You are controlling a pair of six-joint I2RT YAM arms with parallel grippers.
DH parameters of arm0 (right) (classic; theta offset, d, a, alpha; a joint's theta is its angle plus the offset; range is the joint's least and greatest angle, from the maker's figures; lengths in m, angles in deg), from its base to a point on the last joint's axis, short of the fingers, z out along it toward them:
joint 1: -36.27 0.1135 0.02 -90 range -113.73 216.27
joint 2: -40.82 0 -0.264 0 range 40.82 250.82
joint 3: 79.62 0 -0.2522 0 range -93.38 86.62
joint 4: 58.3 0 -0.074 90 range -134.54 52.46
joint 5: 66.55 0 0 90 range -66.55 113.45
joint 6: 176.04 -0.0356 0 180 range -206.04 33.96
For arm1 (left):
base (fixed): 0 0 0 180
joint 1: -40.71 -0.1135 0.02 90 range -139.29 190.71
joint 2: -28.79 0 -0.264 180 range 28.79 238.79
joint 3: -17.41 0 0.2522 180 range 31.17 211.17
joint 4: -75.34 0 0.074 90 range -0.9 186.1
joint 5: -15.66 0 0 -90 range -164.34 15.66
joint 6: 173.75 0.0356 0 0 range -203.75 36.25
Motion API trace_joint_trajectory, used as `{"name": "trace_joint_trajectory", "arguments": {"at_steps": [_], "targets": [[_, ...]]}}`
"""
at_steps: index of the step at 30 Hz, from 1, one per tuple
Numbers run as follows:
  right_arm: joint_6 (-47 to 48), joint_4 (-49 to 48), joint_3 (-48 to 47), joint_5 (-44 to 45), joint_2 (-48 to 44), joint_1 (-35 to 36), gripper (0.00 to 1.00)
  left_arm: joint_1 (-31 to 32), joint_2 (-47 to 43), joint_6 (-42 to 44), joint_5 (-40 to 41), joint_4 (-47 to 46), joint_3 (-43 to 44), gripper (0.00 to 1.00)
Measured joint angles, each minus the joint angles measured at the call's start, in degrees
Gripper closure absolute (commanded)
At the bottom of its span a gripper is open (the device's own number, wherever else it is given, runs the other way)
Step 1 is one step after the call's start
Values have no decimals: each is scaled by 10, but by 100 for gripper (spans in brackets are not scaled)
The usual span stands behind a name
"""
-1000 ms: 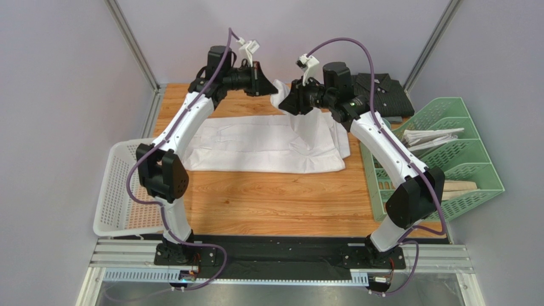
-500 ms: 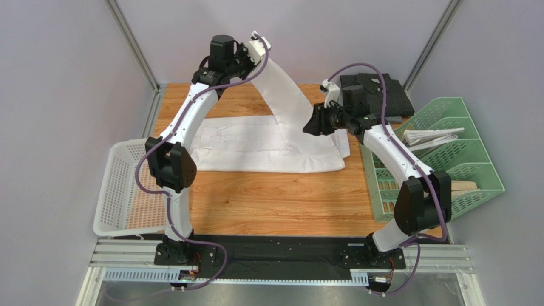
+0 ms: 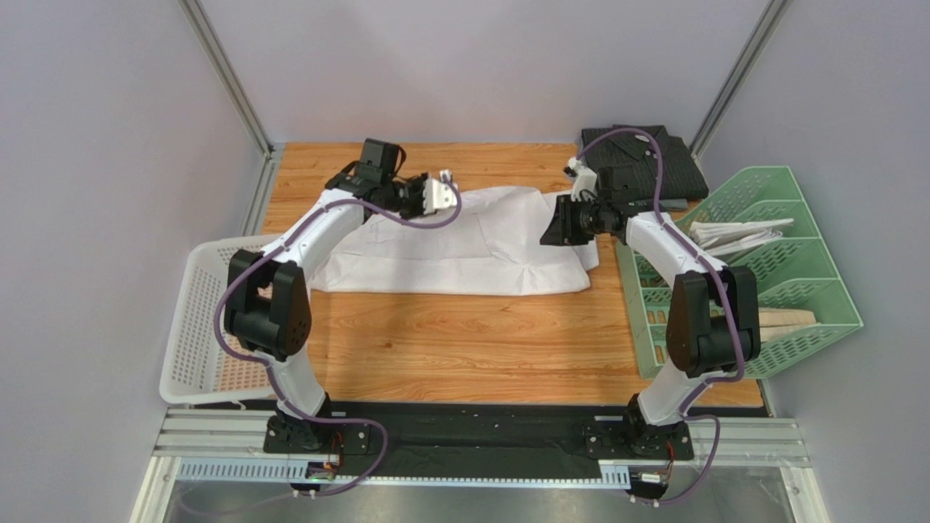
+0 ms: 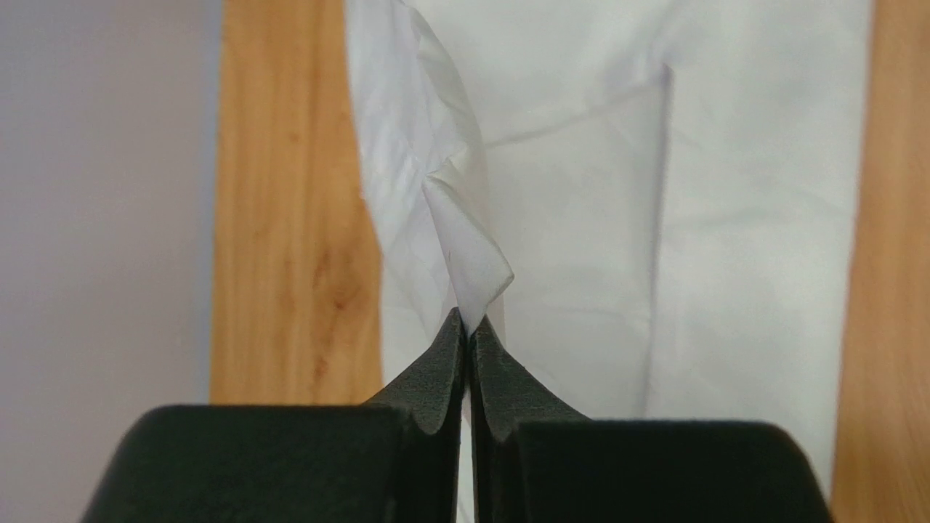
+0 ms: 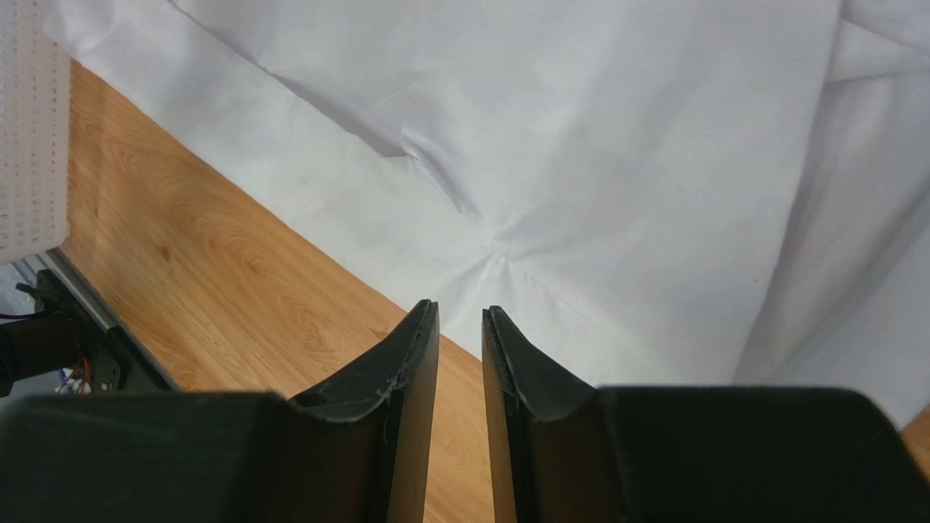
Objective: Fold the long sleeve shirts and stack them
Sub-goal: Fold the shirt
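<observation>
White shirt (image 3: 458, 245): lying spread across the far half of the wooden table (image 3: 469, 338), its right end bunching into loose folds beside the right gripper.
Left gripper (image 4: 469, 321): jaws pressing together on a raised peak of the white shirt's cloth. The pinched fold is standing up from the tips while the rest is lying flat below.
Right gripper (image 5: 458, 311): jaws standing a narrow gap apart with nothing between them, pointing at a spot where creases are meeting, near the cloth's edge and the bare wood.
Contact on the right: the tips are hovering well above the cloth, not touching it.
Dark shirt (image 3: 644, 163): sitting folded at the far right corner of the table, apart from the white one.
Hidden: the right arm and its cable are crossing the dark shirt and covering part of it.
Hard to make out: from overhead both sets of fingertips are looking too small to read. Collar and sleeves of the white shirt are blending into the folds.
Cut off: each wrist view is taking in only a patch of white cloth and wood.
Surroundings: white mesh basket (image 3: 202, 327) sitting at the table's left edge. Green tray (image 3: 808, 272) at the right is holding papers (image 3: 731, 234).
</observation>
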Motion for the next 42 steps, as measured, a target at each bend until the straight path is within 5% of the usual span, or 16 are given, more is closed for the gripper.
{"name": "trace_joint_trajectory", "arguments": {"at_steps": [11, 23, 31, 32, 35, 37, 42], "targets": [[67, 46, 25, 26, 77, -30, 80, -68, -67, 355, 25, 94, -186, 100], [105, 77, 42, 45, 91, -43, 82, -141, -67, 509, 39, 88, -188, 98], [108, 96, 42, 34, 83, -43, 81, -167, -49, 522, 56, 102, -177, 63], [108, 102, 42, 29, 78, -43, 80, -171, -48, 522, 56, 103, -175, 39], [106, 124, 39, 15, 45, -43, 78, -182, -49, 493, 56, 103, -163, 35], [105, 134, 31, 11, 20, -42, 78, -185, -51, 451, 56, 93, -155, 4], [103, 139, 11, 33, -21, -34, 79, -180, -66, 296, 67, 79, -132, 1]]}}
